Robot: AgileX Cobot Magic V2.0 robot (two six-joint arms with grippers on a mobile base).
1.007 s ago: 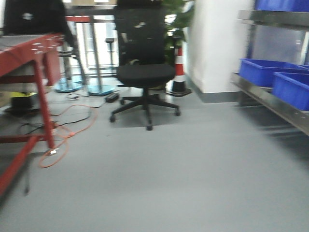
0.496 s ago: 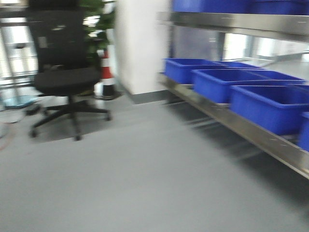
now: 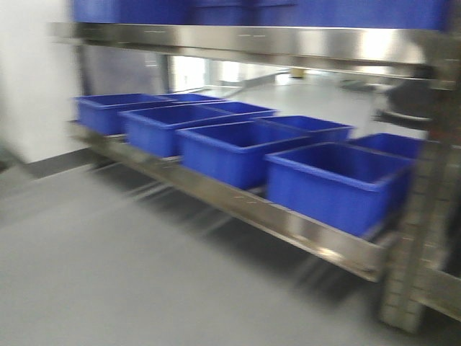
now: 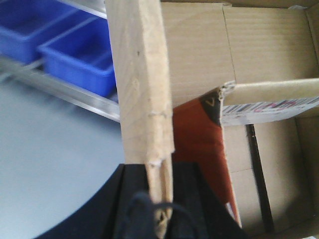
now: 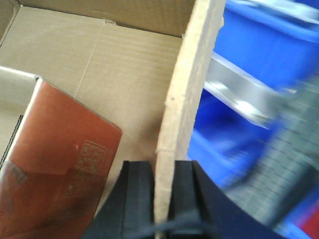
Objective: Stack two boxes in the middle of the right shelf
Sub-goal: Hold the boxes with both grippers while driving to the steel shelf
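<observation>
An open brown cardboard box is held by both arms. My left gripper is shut on one upright wall of the box. My right gripper is shut on the opposite wall. Inside lie a red-brown flat pack and a cardboard piece with a printed label. The stainless-steel shelf fills the front view, running back to the left, and shows behind the box in both wrist views. The box is out of the front view.
Several blue plastic bins stand in a row on the lower steel level. A higher steel level carries more blue bins. A perforated upright stands at the right. Grey floor lies in front, a white wall at far left.
The front view has swung to the right: the black chair, traffic cone and red workbench have gone out of frame, and the steel rack with blue bins now fills it.
</observation>
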